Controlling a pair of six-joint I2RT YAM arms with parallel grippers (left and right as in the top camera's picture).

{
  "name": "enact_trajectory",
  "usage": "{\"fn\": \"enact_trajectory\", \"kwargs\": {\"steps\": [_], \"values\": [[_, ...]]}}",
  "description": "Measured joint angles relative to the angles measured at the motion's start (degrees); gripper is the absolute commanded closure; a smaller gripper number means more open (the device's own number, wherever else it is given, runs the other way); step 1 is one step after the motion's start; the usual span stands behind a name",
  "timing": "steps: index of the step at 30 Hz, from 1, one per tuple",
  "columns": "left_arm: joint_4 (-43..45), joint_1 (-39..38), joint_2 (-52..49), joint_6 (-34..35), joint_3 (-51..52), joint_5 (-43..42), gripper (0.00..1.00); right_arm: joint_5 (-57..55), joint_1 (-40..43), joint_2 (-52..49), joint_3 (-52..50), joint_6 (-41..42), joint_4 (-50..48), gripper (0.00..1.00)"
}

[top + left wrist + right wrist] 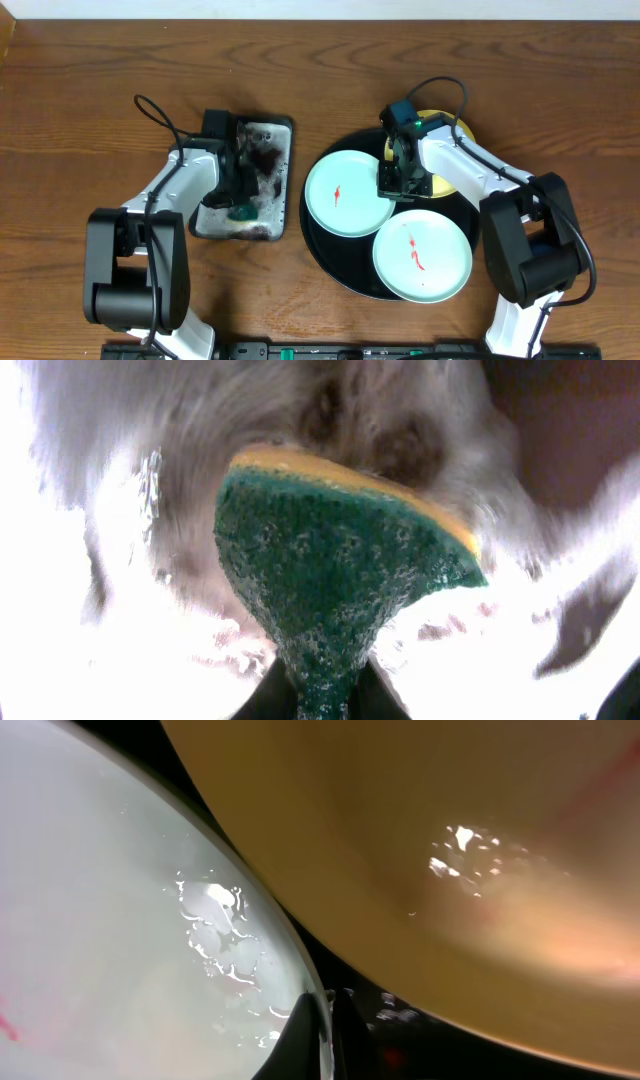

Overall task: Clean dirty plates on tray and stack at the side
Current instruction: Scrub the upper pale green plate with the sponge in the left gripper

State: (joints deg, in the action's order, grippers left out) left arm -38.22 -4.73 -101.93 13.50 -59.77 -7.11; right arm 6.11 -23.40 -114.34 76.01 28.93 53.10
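Note:
The black tray [322,252] holds two light blue plates, one on the left [340,195] and one at the front [422,255], each with a red smear. The pale yellow plate [452,126] lies at the tray's back right, partly under the right arm. My right gripper [393,188] is shut on the right rim of the left blue plate [100,920], fingertips [328,1020] pinching its edge beside the yellow plate [450,840]. My left gripper [238,190] is shut on a green and yellow sponge [330,560], jaws [325,698] low over the foam.
A grey rectangular metal tray [289,160] with white foam and dark red smears stands left of the black tray, and the sponge [242,212] is over it. Bright foam [100,610] fills the left wrist view. Bare black tray floor [400,1030] shows between the plates.

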Motion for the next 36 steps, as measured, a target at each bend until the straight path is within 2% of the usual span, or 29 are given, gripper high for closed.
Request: {"fn": "enact_trajectory", "kwargs": {"steps": [6, 9, 16, 22, 29, 36], "values": [[-4.33, 0.00, 2.71, 0.00, -2.78, -0.17, 0.92, -2.58, -0.11, 0.11, 0.00, 2.12, 0.39, 0.99], [-5.07, 0.00, 4.33, 0.00, -3.08, -3.17, 0.93, -2.69, -0.26, 0.13, -0.02, 1.68, -0.20, 0.99], [-5.31, -2.67, 8.11, 0.00, -3.72, -10.73, 0.93, -0.46, 0.44, 0.48, -0.79, -8.31, -4.59, 0.99], [-2.03, -9.31, 13.77, 0.90, -5.60, -12.50, 0.93, 0.13, 0.46, 0.48, -0.83, -10.45, -5.84, 0.99], [6.16, -19.80, 11.15, 7.45, -6.12, -13.14, 0.93, 0.33, 0.46, 0.48, -0.85, -10.23, -5.88, 0.99], [12.76, -26.25, 0.28, 18.14, -6.14, -13.57, 0.92, 0.76, 0.46, 0.48, -0.85, -5.70, -5.46, 0.99]]}}
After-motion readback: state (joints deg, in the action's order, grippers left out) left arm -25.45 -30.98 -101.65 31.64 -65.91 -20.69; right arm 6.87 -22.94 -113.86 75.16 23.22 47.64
